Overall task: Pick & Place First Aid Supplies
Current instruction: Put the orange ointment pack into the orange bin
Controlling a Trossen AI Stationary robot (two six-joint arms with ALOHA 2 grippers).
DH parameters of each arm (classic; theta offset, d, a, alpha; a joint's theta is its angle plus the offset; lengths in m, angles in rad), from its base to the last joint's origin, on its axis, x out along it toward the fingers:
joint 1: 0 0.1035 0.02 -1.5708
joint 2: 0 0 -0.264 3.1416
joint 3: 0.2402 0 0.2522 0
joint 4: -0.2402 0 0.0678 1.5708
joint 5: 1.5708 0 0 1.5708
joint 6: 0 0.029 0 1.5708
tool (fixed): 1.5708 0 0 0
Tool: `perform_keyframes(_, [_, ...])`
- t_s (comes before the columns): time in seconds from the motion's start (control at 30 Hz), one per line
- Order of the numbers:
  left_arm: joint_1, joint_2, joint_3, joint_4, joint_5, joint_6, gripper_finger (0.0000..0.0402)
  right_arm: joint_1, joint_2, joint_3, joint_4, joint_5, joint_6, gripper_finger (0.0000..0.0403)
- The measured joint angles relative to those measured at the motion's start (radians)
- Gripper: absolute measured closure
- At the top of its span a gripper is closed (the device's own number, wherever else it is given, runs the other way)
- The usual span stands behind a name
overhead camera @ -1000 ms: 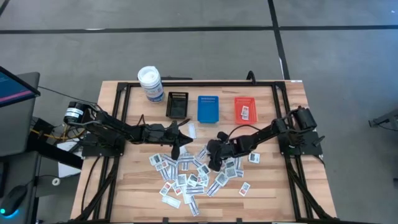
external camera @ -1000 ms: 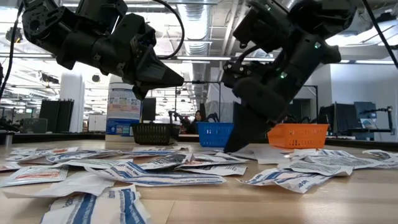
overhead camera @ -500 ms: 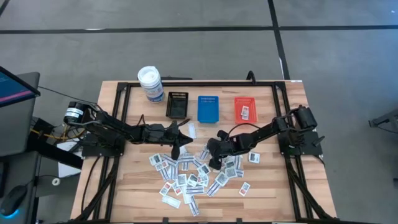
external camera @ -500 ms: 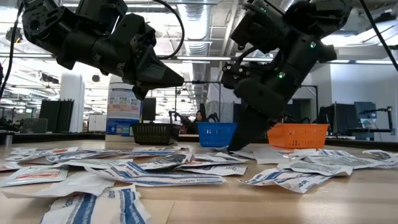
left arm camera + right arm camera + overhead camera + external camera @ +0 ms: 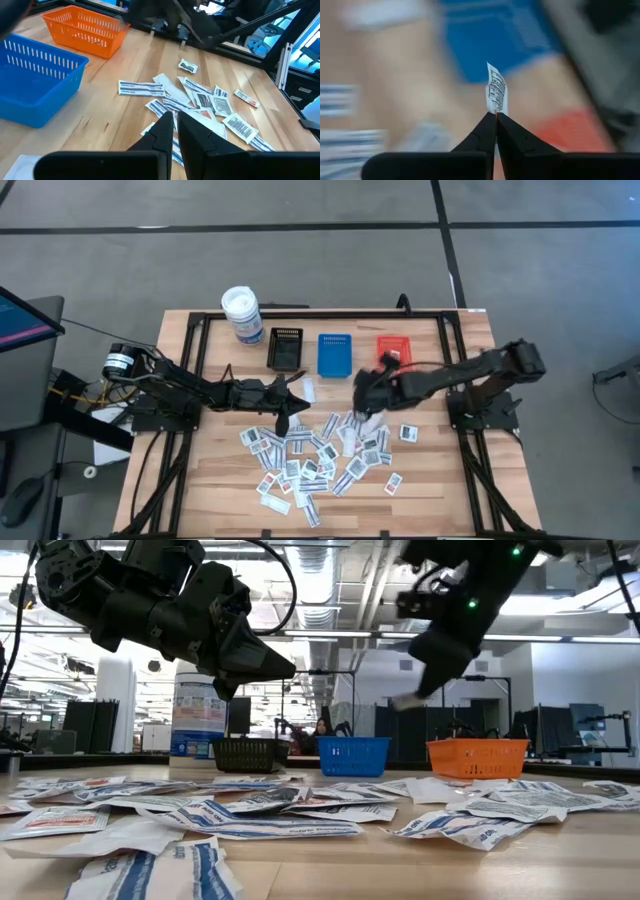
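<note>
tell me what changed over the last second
The right gripper shut its jaws on a first aid packet from the pile, lifted it clear of the table and swung toward the trays, near the orange tray. The left gripper stayed put above the pile, jaws shut and empty; the trays did not move.
</note>
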Motion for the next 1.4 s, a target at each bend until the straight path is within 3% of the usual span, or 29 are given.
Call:
perform_keyframes(0.07, [0.0, 0.0, 0.0, 0.0, 0.0, 0.0, 0.0376, -0.052, -0.046, -0.001, -0.101, 0.047, 0.069, 0.04])
perform_keyframes(0.23, [0.0, 0.0, 0.0, 0.0, 0.0, 0.0, 0.0376, -0.211, -0.102, -0.001, -0.272, 0.012, 0.153, 0.0397])
perform_keyframes(0.47, [0.0, 0.0, 0.0, 0.0, 0.0, 0.0, 0.0376, -0.395, -0.073, -0.001, -0.284, -0.172, 0.071, 0.0401])
perform_keyframes(0.67, [0.0, 0.0, 0.0, 0.0, 0.0, 0.0, 0.0376, -0.496, 0.035, -0.002, -0.284, -0.193, 0.043, 0.0399])
perform_keyframes(0.93, [0.0, 0.0, 0.0, 0.0, 0.0, 0.0, 0.0376, -0.516, 0.161, -0.002, -0.263, -0.217, -0.033, 0.0382])
perform_keyframes(1.17, [0.0, 0.0, 0.0, 0.0, 0.0, 0.0, 0.0376, -0.49, 0.175, -0.002, -0.233, -0.22, -0.048, 0.0348])
perform_keyframes(1.4, [0.0, 0.0, 0.0, 0.0, 0.0, 0.0, 0.0376, -0.461, 0.167, -0.001, -0.234, -0.329, -0.114, 0.0322])
